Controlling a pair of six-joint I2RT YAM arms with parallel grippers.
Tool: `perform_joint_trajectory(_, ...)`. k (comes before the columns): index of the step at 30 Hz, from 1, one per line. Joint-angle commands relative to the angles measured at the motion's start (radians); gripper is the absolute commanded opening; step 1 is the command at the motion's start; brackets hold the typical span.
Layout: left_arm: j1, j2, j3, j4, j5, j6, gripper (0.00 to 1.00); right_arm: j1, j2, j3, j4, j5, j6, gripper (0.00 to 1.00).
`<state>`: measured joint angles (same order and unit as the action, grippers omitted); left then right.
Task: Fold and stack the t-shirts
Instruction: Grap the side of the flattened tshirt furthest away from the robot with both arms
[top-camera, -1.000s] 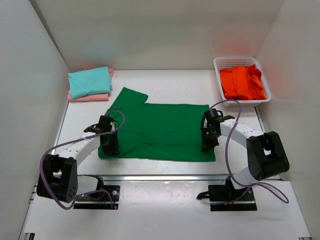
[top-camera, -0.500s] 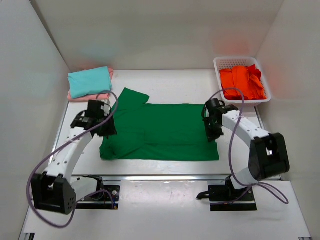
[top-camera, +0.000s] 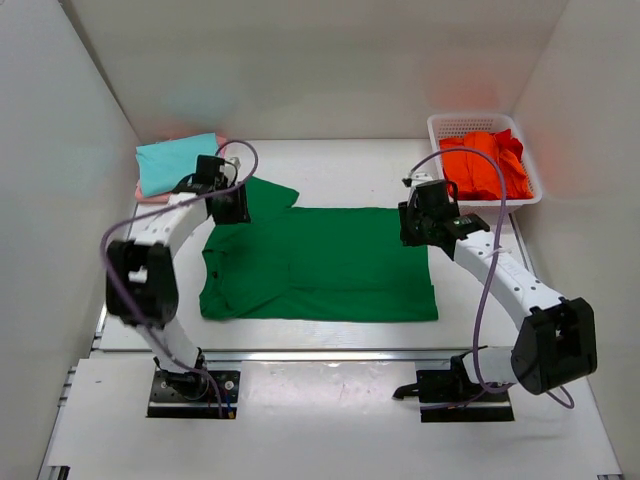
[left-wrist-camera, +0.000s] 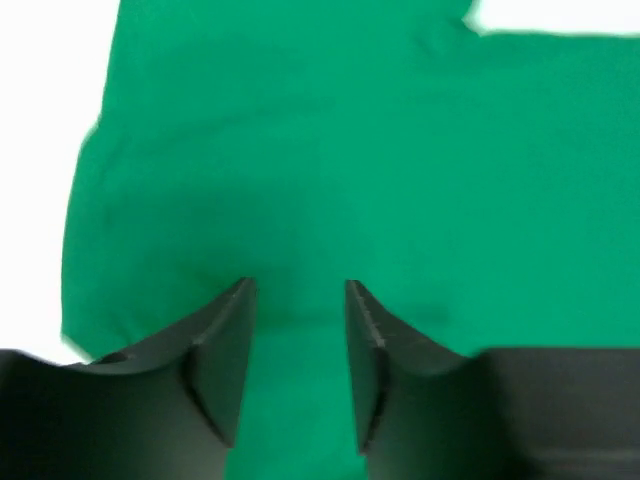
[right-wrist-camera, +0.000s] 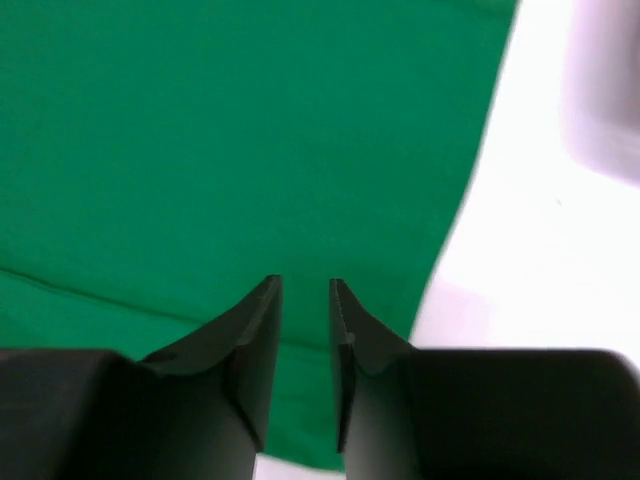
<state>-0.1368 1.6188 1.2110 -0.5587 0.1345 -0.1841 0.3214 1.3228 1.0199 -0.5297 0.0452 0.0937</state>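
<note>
Top external view, surface (top-camera: 350, 175) white.

- Dark green t-shirt (top-camera: 320, 265) lies spread flat, roughly midway between the two arms. One sleeve sticks out at its far left corner. Body is a wide rectangle with a few soft wrinkles on the left part.
- Left hand (top-camera: 228, 205) sits over the shirt's far left corner, at the sleeve.
- Right hand (top-camera: 415, 222) sits over the shirt's far right corner, just at the edge of the cloth.
- Teal t-shirt (top-camera: 170, 163), folded, lies beyond the green shirt's far left corner, on top of a pale pink t-shirt (top-camera: 145, 192) of which only an edge shows.
- Orange-red t-shirt (top-camera: 487, 165) is bunched in a white basket (top-camera: 470, 122), beyond the green shirt's far right corner.

Left wrist view: left hand (left-wrist-camera: 298, 300) spread, clear gap between the fingers, nothing pinched. Green cloth (left-wrist-camera: 350, 150) fills the view below.

Right wrist view: right hand (right-wrist-camera: 305, 290) parted only slightly, a narrow slit between the fingers, with no cloth seen gripped. Green cloth (right-wrist-camera: 200, 150) lies beneath, its right edge running against bare surface (right-wrist-camera: 510, 250).
</note>
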Motion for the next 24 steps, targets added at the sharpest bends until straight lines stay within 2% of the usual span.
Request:
perform_joint_trajectory(1,0.040,0.140,0.184,0.083,-0.021,0.032,0.49,-0.011,-0.017,-0.020,0.235,-0.017,-0.005,0.21)
perform_joint_trajectory(2,0.054,0.223,0.276,0.063,-0.015,0.041,0.50,-0.013,0.005,-0.011,0.247,-0.031,0.001,0.15)
perform_joint_trajectory(4,0.048,0.370,0.403,0.037,-0.042,0.058,0.62,-0.021,0.038,0.015,0.254,-0.025,-0.015,0.13)
perform_joint_trajectory(7,0.042,0.505,0.582,0.010,-0.104,0.087,0.63,-0.031,0.075,0.019,0.278,-0.025,-0.019,0.21)
perform_joint_trajectory(10,0.051,0.617,0.717,-0.020,-0.111,0.098,0.69,-0.045,0.098,0.003,0.300,-0.033,-0.011,0.20)
perform_joint_trajectory(12,0.060,0.693,0.850,-0.105,-0.119,0.103,0.63,-0.056,0.115,-0.009,0.319,-0.030,-0.003,0.20)
perform_joint_trajectory(15,0.057,0.785,0.939,-0.188,-0.130,0.121,0.64,-0.064,0.134,-0.009,0.333,-0.067,-0.002,0.20)
perform_joint_trajectory(22,0.043,0.871,0.986,-0.294,-0.196,0.153,0.68,-0.073,0.162,0.014,0.352,-0.077,0.015,0.20)
perform_joint_trajectory(24,0.048,0.883,0.996,-0.317,-0.176,0.163,0.62,-0.068,0.170,0.017,0.361,-0.077,0.024,0.20)
